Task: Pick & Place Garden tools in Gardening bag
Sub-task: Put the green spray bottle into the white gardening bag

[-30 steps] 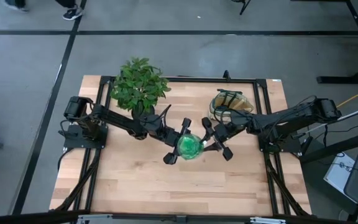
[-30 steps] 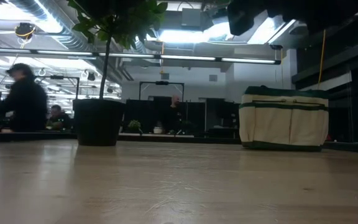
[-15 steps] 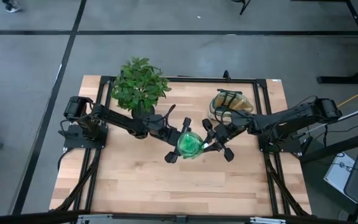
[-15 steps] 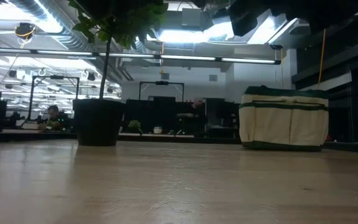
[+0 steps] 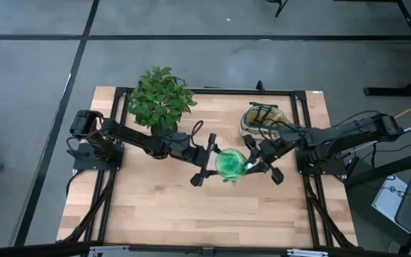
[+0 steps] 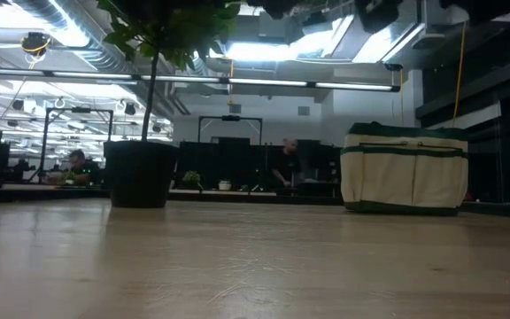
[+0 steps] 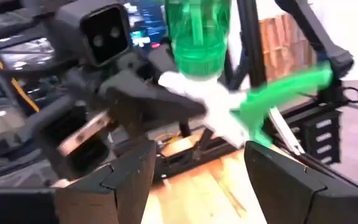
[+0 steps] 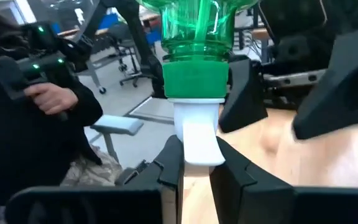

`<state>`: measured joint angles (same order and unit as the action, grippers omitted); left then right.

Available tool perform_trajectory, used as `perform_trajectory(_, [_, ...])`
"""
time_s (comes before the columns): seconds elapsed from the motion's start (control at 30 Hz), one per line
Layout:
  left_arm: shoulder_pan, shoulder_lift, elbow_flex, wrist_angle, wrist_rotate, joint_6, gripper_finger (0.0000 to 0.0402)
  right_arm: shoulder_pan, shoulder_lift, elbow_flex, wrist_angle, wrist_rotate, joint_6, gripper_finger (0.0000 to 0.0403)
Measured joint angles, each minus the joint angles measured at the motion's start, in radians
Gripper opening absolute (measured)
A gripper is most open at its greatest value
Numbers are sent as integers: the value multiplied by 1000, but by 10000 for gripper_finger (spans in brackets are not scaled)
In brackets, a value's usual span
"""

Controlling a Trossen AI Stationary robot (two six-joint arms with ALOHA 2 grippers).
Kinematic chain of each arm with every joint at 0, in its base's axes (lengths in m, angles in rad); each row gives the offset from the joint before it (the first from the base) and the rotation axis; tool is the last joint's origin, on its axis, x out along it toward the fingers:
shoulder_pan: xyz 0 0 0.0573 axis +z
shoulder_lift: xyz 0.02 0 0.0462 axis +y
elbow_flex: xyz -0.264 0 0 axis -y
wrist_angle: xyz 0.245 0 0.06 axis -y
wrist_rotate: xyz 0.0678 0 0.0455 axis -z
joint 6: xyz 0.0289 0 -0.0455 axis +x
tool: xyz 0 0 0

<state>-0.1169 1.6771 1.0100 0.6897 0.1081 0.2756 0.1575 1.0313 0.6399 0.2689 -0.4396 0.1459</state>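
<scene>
**Bottle Passed From One Arm to the Other**

Moving a little toward the bag side, the green spray bottle is now sitting more to the right above the desk than it was a second ago. The left gripper is opening wide and letting go, its fingers standing apart beside the bottle. The right gripper is clamping on the bottle's white neck. So the hand-over is looking almost done, and carrying the bottle to the gardening bag is probably next.

The right wrist view is showing the pinch on the neck close up, which the high view is not. The left wrist view is showing the green trigger sticking out sideways. The low view is showing only the bag and a black plant pot standing well apart; the bottle is out of sight there, likely held too high.
</scene>
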Motion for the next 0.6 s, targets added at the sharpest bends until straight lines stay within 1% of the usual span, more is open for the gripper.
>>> perform_trajectory(0.07, [0,-11,3,-28,-23,0,244,13,-49,0,-21,6,-1,51])
perform_trajectory(0.1, [0,-12,3,-47,-33,0,244,20,-73,1,-41,26,-2,51])
perform_trajectory(0.3, [-1,-12,1,-73,-38,0,240,63,-209,0,-216,205,-16,51])
perform_trajectory(0.43, [-1,-12,1,-88,-46,0,240,93,-287,0,-320,304,-16,51])
perform_trajectory(0.5, [-5,-12,1,-92,-71,0,240,106,-325,0,-366,351,-16,51])
perform_trajectory(0.6, [-17,-12,1,-114,-140,27,240,127,-370,0,-418,402,-16,51])
